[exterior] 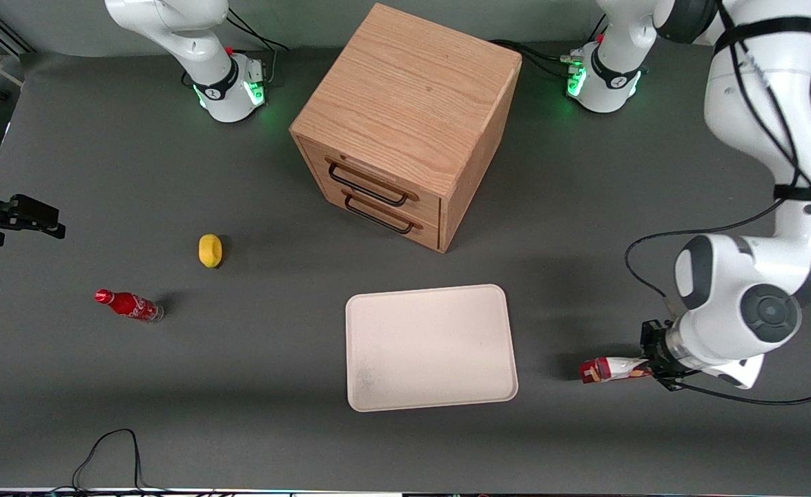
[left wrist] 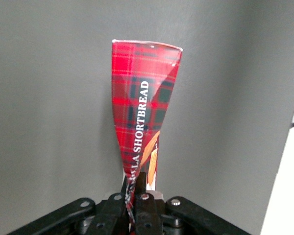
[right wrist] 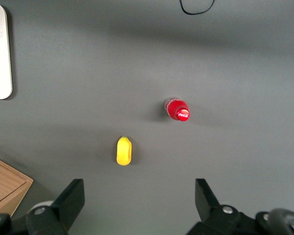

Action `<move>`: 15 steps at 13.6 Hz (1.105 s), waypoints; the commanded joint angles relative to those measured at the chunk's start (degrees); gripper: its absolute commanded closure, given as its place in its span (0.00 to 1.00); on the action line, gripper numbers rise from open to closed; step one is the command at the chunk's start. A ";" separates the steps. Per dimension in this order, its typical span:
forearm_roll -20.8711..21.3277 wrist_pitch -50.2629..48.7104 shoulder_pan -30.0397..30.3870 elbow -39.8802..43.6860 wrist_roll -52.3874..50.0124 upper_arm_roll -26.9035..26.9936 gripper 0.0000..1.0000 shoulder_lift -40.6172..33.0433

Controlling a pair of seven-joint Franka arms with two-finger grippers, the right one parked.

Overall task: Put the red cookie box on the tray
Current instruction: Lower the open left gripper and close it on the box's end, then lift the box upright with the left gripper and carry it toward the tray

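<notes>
Red cookie box [exterior: 609, 369] is pinched at one end by our pincer [exterior: 653, 364], jaws clamped hard enough to crush and twist the carton [left wrist: 142, 112]; it hangs level over the tabletop [exterior: 239, 414], apart from the tray [exterior: 431, 347], toward the working arm's end. We judge an end grip leaves the length free for laying down. Dark grey matte surface; wooden drawer cabinet [exterior: 405, 117] farther off.

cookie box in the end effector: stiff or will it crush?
Probably crushable: the red cookie box pinches in and twists where the end effector grips it, so thin card. Likely light, since it juts out sideways from an end grip. May sag or swing in transit.
</notes>
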 commanded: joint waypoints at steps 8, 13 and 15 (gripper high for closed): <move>0.25 -33.45 -0.73 20.26 5.14 -0.56 1.00 -9.11; 0.42 -32.06 -5.20 18.85 11.29 -1.00 1.00 -10.08; 0.51 -30.66 -9.24 18.33 15.51 -1.09 1.00 -9.64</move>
